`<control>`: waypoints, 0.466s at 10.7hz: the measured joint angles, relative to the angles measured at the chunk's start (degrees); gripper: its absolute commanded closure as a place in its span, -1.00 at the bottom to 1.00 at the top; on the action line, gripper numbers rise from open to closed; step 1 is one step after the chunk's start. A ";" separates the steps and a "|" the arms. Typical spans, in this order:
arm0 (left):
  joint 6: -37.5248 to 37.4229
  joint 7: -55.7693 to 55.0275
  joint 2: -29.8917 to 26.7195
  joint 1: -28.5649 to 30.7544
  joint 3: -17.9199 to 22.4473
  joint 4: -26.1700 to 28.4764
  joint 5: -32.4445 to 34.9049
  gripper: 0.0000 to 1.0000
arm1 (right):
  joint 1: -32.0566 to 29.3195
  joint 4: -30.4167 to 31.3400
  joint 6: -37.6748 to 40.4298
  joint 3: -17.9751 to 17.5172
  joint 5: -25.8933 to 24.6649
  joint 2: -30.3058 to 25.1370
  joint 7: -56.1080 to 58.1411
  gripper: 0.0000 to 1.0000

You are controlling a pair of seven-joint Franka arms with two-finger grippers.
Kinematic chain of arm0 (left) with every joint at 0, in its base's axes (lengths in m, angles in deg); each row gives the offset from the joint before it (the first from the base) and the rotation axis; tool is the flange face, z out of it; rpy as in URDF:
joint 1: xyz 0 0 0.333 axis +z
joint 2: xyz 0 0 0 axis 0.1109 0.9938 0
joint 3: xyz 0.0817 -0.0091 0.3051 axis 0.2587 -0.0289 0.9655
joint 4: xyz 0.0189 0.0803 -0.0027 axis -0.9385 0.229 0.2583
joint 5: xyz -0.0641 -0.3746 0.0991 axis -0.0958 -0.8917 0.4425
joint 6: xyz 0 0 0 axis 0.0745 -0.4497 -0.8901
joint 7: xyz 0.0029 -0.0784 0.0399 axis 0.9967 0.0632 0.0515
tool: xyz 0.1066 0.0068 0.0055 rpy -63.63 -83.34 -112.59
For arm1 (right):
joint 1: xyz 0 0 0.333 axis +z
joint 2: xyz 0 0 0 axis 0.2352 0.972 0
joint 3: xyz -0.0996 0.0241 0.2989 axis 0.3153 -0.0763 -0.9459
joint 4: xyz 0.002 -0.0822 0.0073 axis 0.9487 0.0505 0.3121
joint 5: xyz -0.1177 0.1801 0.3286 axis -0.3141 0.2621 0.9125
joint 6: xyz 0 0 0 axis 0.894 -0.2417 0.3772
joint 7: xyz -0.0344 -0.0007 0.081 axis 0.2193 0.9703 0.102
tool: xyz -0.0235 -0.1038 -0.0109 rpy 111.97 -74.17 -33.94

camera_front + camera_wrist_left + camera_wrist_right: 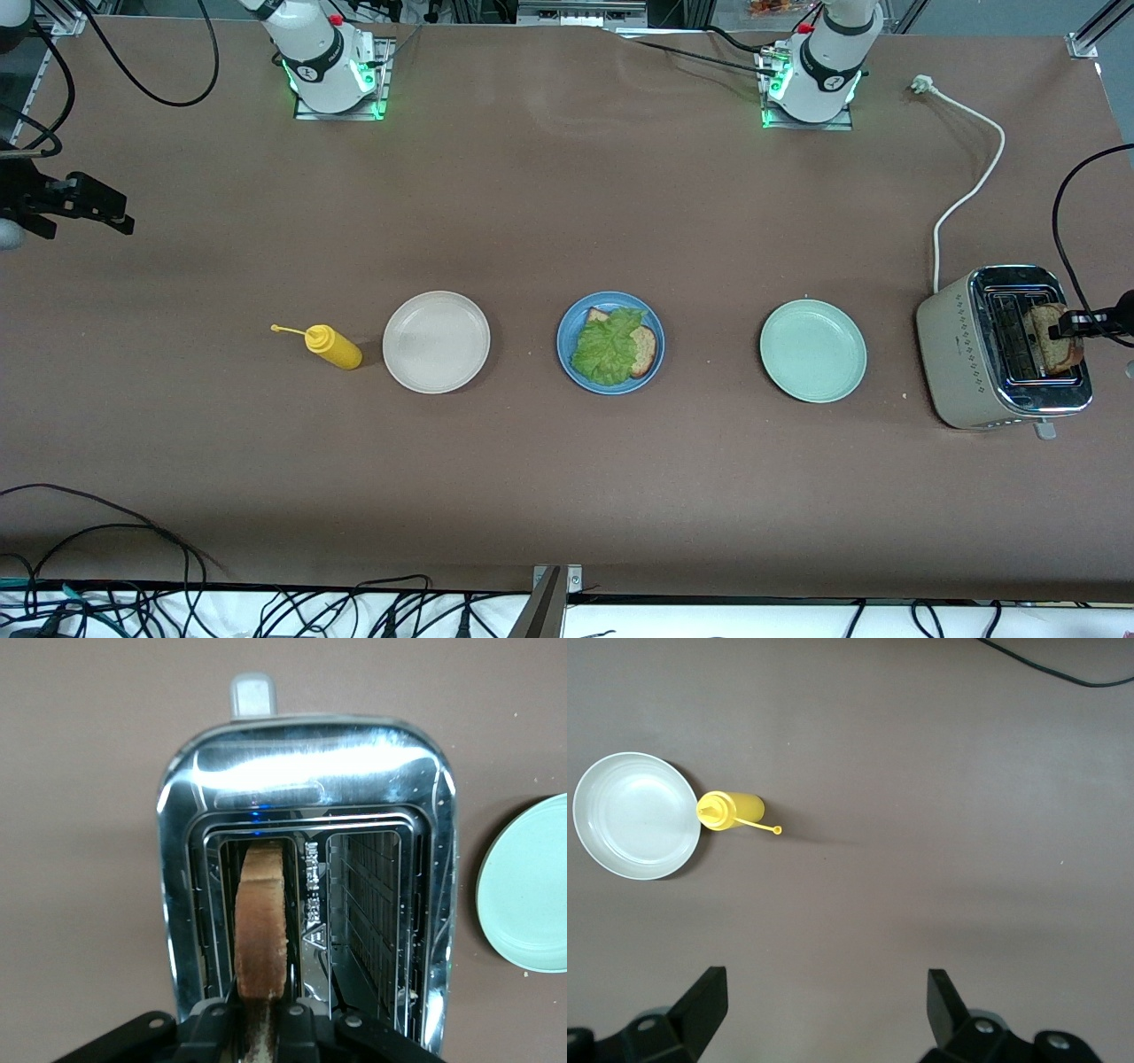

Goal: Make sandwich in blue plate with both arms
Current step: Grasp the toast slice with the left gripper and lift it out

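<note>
Left tool (1067, 326) is clamped on the top edge of a bread slice (1054, 347) that stands upright in one slot of the toaster (952, 354), at the left arm's end of the table (567, 496). In the left wrist view the fingers (213, 1023) press the slice's two faces while most of it sits down between the slot's wire guides.

To do this step well, I would pull the slice straight up along the slot, with no twist or sideways drag, so the crust does not catch on the guides or tip the toaster. Only once the slice is fully clear of the slot should it travel, passing over the green plate (812, 350) to the blue plate (569, 354), where lettuce (604, 344) lies on another bread slice (645, 347). Lower it flat onto the lettuce before letting go.

Right tool (824, 1005) waits with fingers wide apart, over bare table near the yellow bottle (332, 346) and white plate (436, 341).
</note>
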 measured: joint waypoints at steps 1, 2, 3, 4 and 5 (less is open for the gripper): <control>-1.40 0.00 -0.22 0.01 0.00 -1.27 0.00 1.00 | 0.05 -0.11 0.00 -0.11 0.00 0.00 0.00 -1.00; -4.31 0.00 -0.49 0.01 -0.02 -3.41 0.00 1.00 | 0.07 -0.13 0.00 -0.18 0.01 0.01 0.00 -1.00; -8.28 0.00 -0.86 -0.03 -0.20 -6.01 0.00 1.00 | 0.07 -0.13 0.00 -0.19 0.01 0.02 0.00 -1.00; -12.15 0.01 -1.38 -0.25 -0.64 -8.67 0.00 1.00 | 0.08 -0.13 0.00 -0.20 0.02 0.03 0.00 -1.00; -15.43 0.09 -1.96 -0.96 -1.22 -11.07 1.43 1.00 | 0.10 -0.14 0.00 -0.21 0.03 0.03 0.00 -1.00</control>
